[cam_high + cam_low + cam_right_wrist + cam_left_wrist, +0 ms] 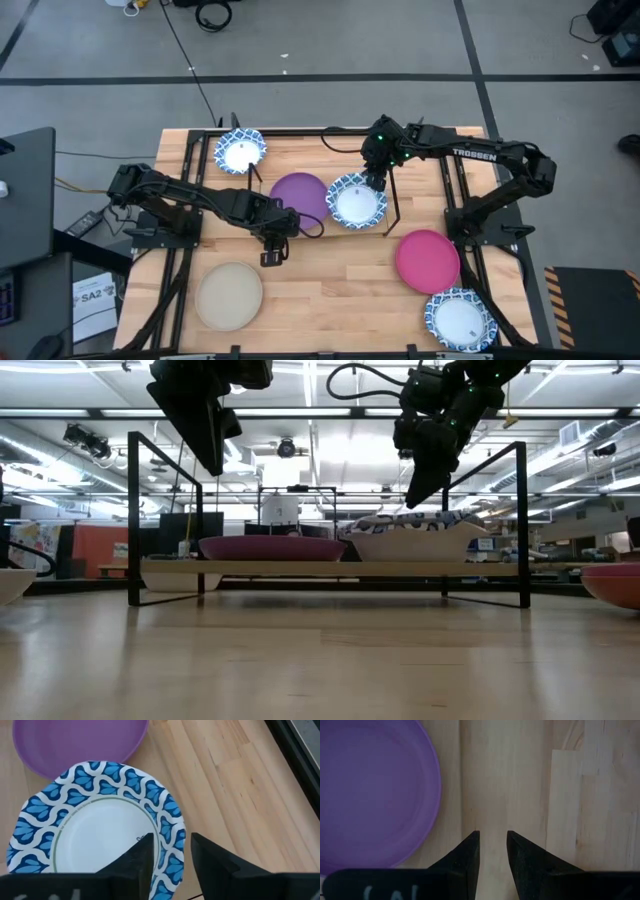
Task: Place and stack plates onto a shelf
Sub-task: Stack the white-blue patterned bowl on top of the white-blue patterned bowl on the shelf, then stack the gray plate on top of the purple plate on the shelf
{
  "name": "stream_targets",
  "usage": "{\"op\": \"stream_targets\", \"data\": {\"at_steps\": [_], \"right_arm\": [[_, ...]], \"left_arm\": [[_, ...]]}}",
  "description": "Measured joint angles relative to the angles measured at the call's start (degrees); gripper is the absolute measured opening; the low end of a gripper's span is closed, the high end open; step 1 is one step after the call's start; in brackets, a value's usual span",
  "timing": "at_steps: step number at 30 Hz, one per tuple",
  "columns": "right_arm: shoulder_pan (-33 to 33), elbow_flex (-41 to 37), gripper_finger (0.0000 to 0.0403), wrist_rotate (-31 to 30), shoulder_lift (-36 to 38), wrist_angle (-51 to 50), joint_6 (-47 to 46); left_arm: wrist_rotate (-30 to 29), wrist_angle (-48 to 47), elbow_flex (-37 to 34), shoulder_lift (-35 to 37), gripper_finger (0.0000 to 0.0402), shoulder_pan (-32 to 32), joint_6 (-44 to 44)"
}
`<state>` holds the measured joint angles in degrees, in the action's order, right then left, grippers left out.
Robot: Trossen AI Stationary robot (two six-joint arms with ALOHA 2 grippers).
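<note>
The shelf (480, 569) stands at the middle of the table toward its far edge. A purple plate (298, 193) and a blue-and-white plate (356, 201) lie side by side on its board, bottoms down. My right gripper (376, 182) hangs just above the blue-and-white plate's far rim (170, 845). It points down, open, and the low view shows a gap between its fingertips and the plate. My left gripper (271, 256) hangs high over bare wood on the near side of the purple plate (370, 790). Its fingers are a little apart, with nothing between them.
Another blue-and-white plate (240, 152) lies at the far left. A beige plate (230, 295) lies near left, a magenta plate (427, 260) to the right, and a third blue-and-white plate (460, 320) at the near right corner. The shelf's black rods (522, 525) rise at its ends.
</note>
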<state>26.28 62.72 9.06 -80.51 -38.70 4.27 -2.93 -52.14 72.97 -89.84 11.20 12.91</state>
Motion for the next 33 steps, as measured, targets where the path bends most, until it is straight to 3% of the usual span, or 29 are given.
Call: {"op": "stream_targets", "data": {"at_steps": [7, 33], "right_arm": [[0.00, 0.00, 0.0149, -3.31, 0.02, 0.02, 0.00], [0.00, 0.00, 0.0149, -3.43, 0.02, 0.02, -0.02]], "left_arm": [[0.00, 0.01, 0.00, 0.00, 0.0102, 0.01, -0.04], [0.03, 0.04, 0.00, 0.00, 0.0102, 0.22, 0.00]]}}
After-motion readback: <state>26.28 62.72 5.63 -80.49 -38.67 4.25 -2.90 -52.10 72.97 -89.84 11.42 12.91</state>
